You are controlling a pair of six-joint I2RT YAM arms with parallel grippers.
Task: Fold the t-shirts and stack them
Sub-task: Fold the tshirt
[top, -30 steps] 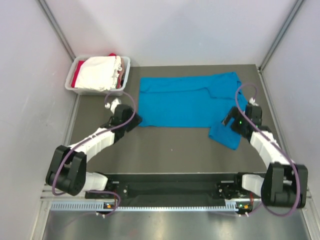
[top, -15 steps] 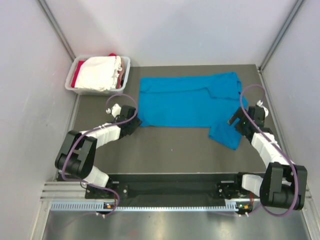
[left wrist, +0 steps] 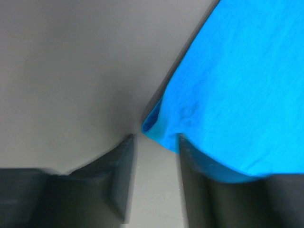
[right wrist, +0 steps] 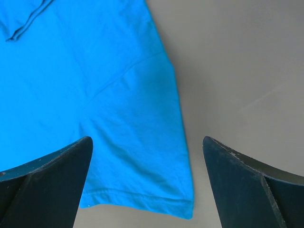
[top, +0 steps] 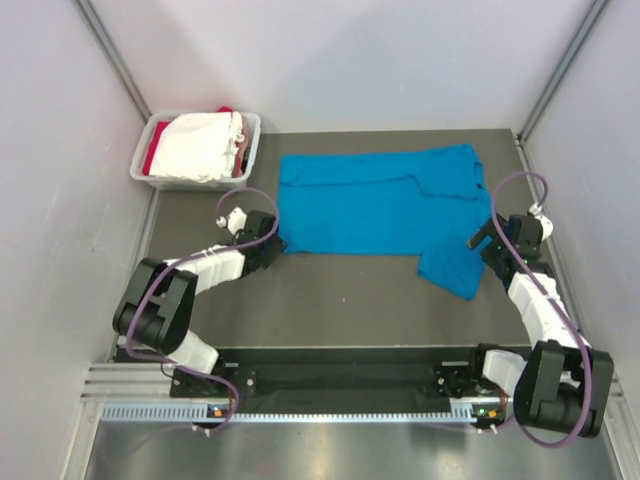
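Note:
A bright blue t-shirt (top: 380, 205) lies spread flat on the dark table, one sleeve (top: 452, 270) sticking out toward the near right. My left gripper (top: 274, 244) is down at the shirt's near-left corner (left wrist: 156, 124). In the left wrist view its jaws stand partly apart with bare table between them, and the cloth's edge lies beneath the right finger (left wrist: 194, 180). My right gripper (top: 484, 240) hovers wide open beside the sleeve. In the right wrist view the sleeve hem (right wrist: 137, 192) lies below the right gripper (right wrist: 146, 139). A white t-shirt (top: 200, 145) and a red one (top: 152, 158) sit in the tub.
A pale grey plastic tub (top: 195, 183) stands at the back left of the table. Pale walls close in the left, back and right sides. Bare dark table (top: 340, 300) lies between the blue shirt and the arm bases.
My left gripper has dropped low at the shirt's corner, and its jaws have narrowed. My right gripper has drawn back to the right, off the sleeve, still wide open.

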